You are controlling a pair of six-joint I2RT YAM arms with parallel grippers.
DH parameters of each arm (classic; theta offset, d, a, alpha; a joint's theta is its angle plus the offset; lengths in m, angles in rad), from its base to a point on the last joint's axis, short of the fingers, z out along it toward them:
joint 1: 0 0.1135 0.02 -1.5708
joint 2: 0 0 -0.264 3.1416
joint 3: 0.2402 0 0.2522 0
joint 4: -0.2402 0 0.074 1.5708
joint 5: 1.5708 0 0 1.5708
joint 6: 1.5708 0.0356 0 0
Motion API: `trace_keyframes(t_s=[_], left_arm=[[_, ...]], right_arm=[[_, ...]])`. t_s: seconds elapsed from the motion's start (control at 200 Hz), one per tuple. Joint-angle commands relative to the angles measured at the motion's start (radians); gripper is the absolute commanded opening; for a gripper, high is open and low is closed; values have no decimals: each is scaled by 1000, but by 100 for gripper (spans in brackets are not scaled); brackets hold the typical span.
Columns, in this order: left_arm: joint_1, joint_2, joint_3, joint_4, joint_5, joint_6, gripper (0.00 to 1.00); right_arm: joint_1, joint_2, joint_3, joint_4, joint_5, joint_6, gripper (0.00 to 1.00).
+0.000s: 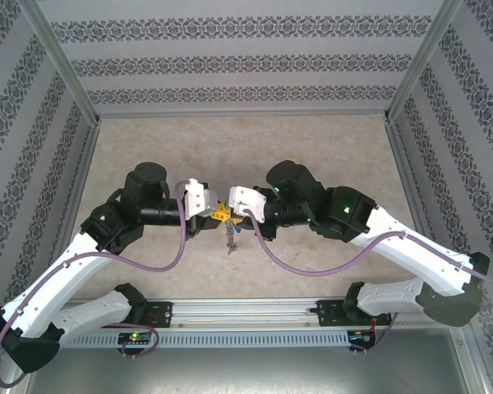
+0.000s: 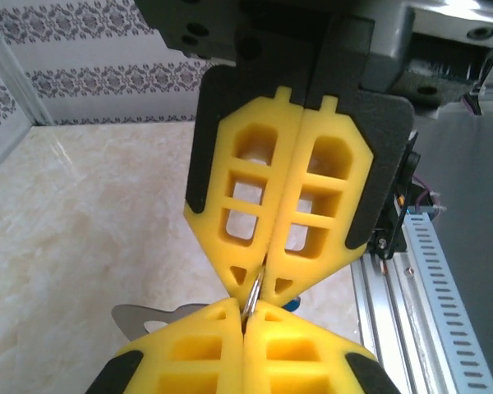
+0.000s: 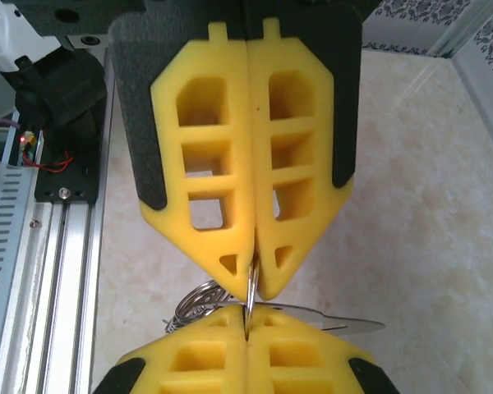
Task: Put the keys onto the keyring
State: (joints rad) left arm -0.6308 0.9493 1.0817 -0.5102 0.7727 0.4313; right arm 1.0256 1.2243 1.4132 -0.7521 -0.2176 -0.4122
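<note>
The keyring point(image 1: 231, 234) is held above the middle of the table point(image 1: 312, 156), where the two arms meet tip to tip. Small parts of it dangle toward the near edge. Its thin metal edge point(image 3: 249, 302) stands upright, pinched between the closed yellow fingers of the right gripper point(image 3: 251, 283). The left gripper point(image 3: 246, 318) faces it and is clamped on the same strip. Small wire rings point(image 3: 195, 300) bunch beside the fingertips on the side of the rail point(image 3: 57, 271). A flat silver blade point(image 3: 337, 322) sticks out on the opposite side, over the marbled tabletop.
</note>
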Motion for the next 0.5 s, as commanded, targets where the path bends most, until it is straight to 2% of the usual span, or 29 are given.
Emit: trace_keyframes(t_s=[0.0,0.125,0.21,0.345,0.43,0.495], left_arm=[[-17,-7,5,-25,6,17,0],[-17,-54,-46,114,49,-84,0],[-15,-78,-96,290,88,-209,0],[-16,-101,-180,595,129,-415,0],[-15,-100,-196,692,145,-483,0],[-15,-99,-202,723,152,-509,0]], right_arm=[[4,-9,35,15,10,-15,0],[4,-47,-15,64,-7,4,18],[4,-75,-62,113,-18,22,25],[4,-104,-104,161,-38,44,25],[2,-118,-117,179,-42,49,22],[1,-128,-122,187,-42,47,15]])
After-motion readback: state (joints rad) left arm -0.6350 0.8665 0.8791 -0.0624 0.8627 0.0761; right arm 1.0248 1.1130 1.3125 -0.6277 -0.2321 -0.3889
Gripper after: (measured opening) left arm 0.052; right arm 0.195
